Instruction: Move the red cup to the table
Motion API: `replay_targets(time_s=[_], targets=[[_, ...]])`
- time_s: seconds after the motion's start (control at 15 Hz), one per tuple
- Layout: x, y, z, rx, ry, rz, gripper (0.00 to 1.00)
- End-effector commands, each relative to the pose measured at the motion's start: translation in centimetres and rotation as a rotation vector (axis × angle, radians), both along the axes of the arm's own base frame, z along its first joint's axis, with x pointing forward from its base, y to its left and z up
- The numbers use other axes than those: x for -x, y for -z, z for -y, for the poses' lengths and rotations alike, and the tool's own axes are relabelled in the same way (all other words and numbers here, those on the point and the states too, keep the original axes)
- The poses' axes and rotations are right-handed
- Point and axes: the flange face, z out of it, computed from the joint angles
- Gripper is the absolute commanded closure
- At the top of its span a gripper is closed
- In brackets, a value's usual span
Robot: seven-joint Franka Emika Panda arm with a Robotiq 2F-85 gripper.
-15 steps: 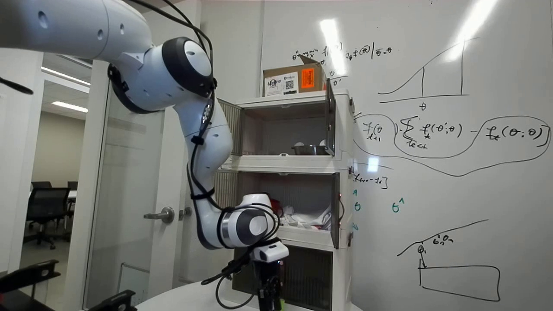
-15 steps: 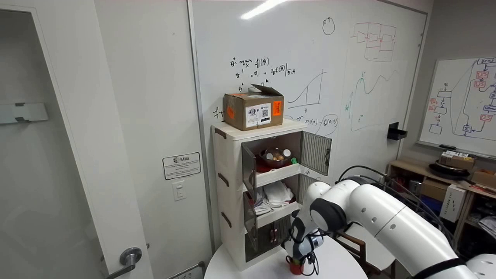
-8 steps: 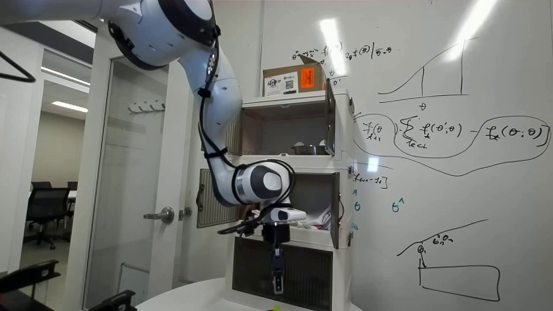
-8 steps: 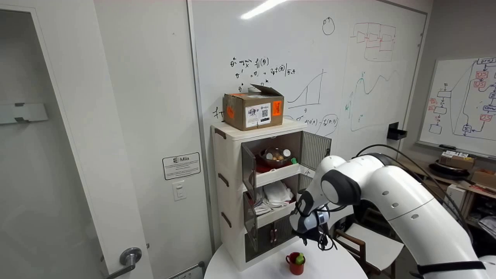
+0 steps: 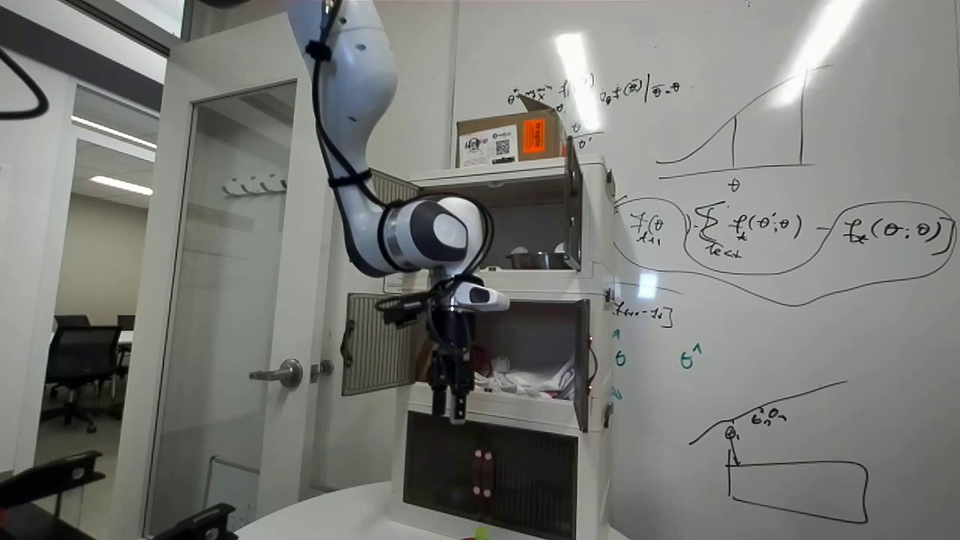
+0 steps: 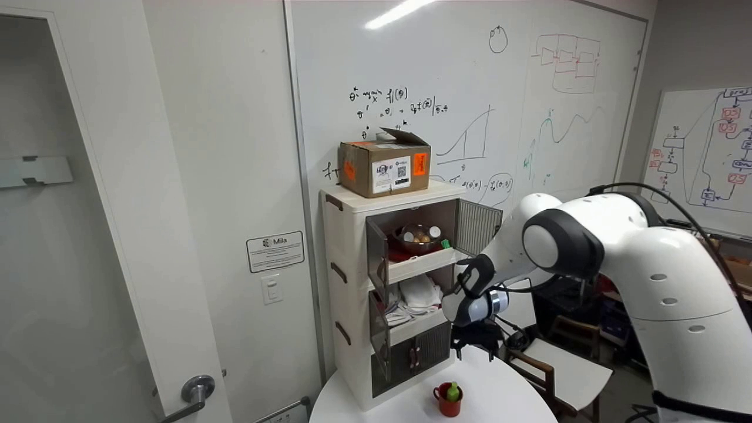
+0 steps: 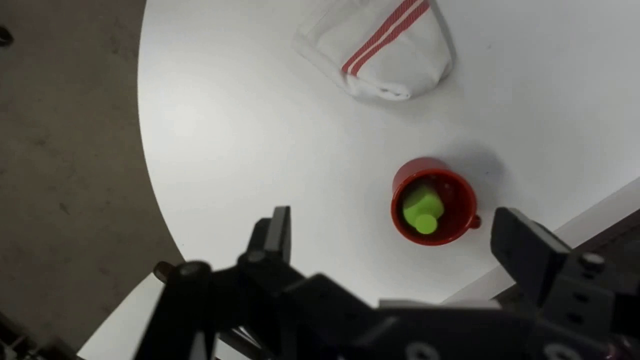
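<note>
Red cup (image 6: pixel 450 407) stands upright on the white table (image 6: pixel 502 396), near the cabinet (image 6: pixel 352 302), a green object (image 6: pixel 453 392) inside. The gripper (image 6: pixel 476 355) hangs above without touching, jaws apart and empty; the table alone bears the cup. Placing, I judge, is complete, the spread presumably leaving it undisturbed.

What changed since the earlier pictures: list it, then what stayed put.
The white robot arm has lifted its black fingers up from the small red cup. They now hang open, holding nothing; whether they had gripped the cup is hidden.
The cup stands where it was, upright on the rounded white table, the lime-green object inside. The white shelved cabinet and brown cardboard box stayed put.
</note>
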Motion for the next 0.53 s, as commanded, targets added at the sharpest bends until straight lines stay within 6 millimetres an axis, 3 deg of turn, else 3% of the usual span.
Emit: replay_targets(time_s=[0.0,0.47], targets=[[4.4,-5.4,-2.4,-0.092,-0.178,0.003,0.0],[8.3,-13.4,-6.2,-0.201,-0.549,0.006,0.0]])
